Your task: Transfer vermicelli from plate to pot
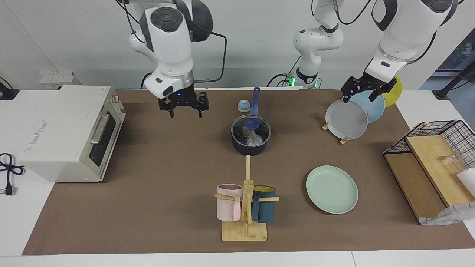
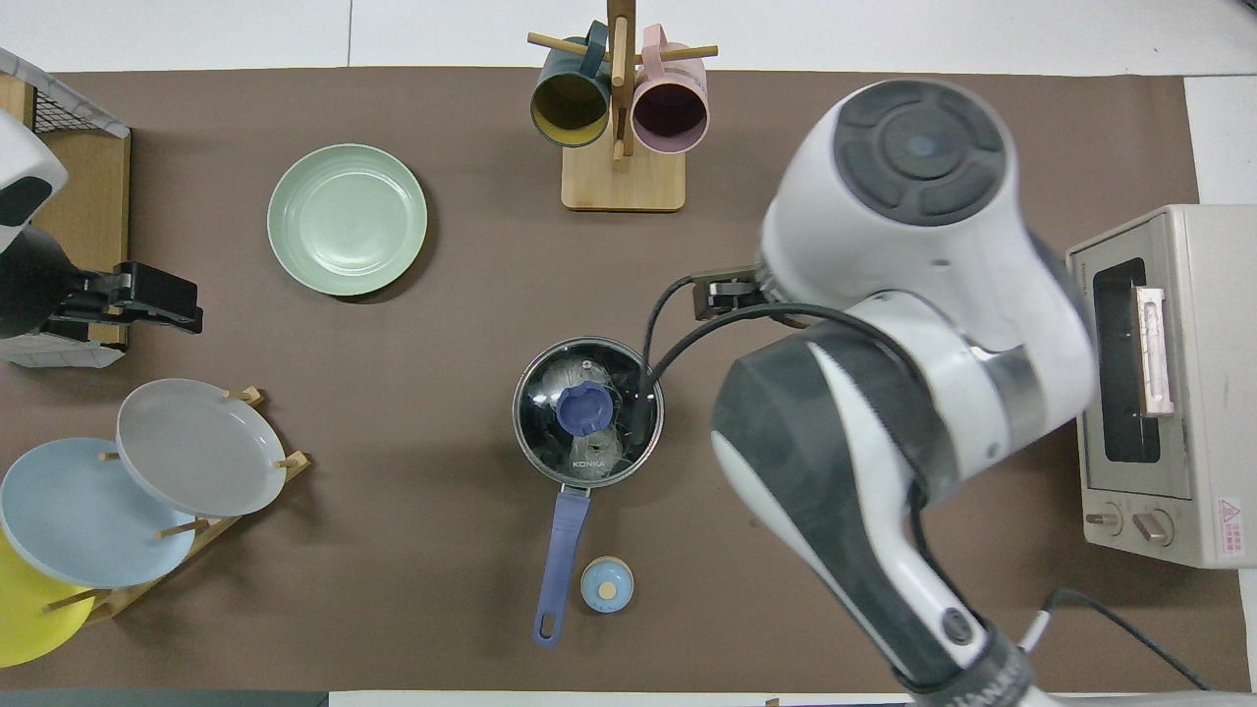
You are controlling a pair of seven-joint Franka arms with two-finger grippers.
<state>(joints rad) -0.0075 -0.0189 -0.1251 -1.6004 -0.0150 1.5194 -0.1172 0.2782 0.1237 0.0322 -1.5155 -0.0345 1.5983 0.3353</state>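
The black pot (image 1: 251, 147) with its long blue handle stands mid-table, also in the overhead view (image 2: 587, 476). A glass lid with a blue knob (image 1: 251, 123) sits on it. The whitish vermicelli (image 1: 255, 140) lies inside the pot under the lid, also seen from overhead (image 2: 565, 378). The mint-green plate (image 1: 332, 189) is bare, farther from the robots than the pot, toward the left arm's end (image 2: 347, 218). My right gripper (image 1: 184, 108) is open and empty, up in the air beside the pot toward the toaster oven. My left gripper (image 1: 358, 97) is open and empty over the plate rack.
A toaster oven (image 1: 70, 133) stands at the right arm's end. A wooden mug rack (image 1: 245, 222) holds a pink and a teal mug. A rack holds grey (image 1: 347, 118), light blue and yellow plates. A small blue bell (image 1: 243, 106) sits by the pot handle. A wire basket (image 1: 441, 137) is at the left arm's end.
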